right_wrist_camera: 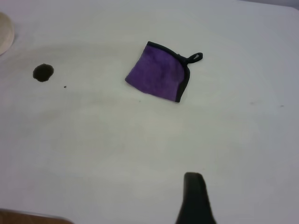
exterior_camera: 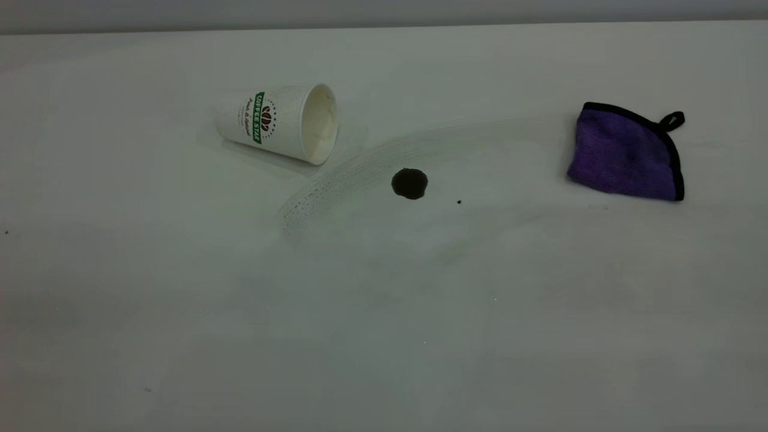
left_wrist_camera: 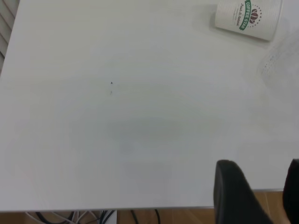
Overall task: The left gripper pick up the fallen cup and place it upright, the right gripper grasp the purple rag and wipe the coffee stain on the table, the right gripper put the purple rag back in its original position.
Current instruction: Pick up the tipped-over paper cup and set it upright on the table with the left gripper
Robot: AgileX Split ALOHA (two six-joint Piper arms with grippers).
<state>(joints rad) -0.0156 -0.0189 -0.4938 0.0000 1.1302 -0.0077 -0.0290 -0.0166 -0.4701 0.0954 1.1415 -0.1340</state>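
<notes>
The cup [exterior_camera: 277, 122] lies on its side on the table [exterior_camera: 384, 312], with its cream mouth facing right toward the coffee stain [exterior_camera: 410, 183]. The purple rag [exterior_camera: 624, 153] lies flat at the right, with its black loop at its far right corner. Neither gripper shows in the exterior view. In the left wrist view my left gripper [left_wrist_camera: 261, 164] is open and empty at the table's near edge, far from the cup [left_wrist_camera: 247, 18]. Of my right gripper only one finger [right_wrist_camera: 194, 198] shows, with bare table on both sides, well short of the rag [right_wrist_camera: 158, 78] and the stain [right_wrist_camera: 43, 72].
A tiny black speck [exterior_camera: 459, 202] lies right of the stain. A faint curved grey smear [exterior_camera: 360, 171] runs from below the cup toward the rag. The table's edge, wooden floor [left_wrist_camera: 187, 217] and cables show beneath the left gripper.
</notes>
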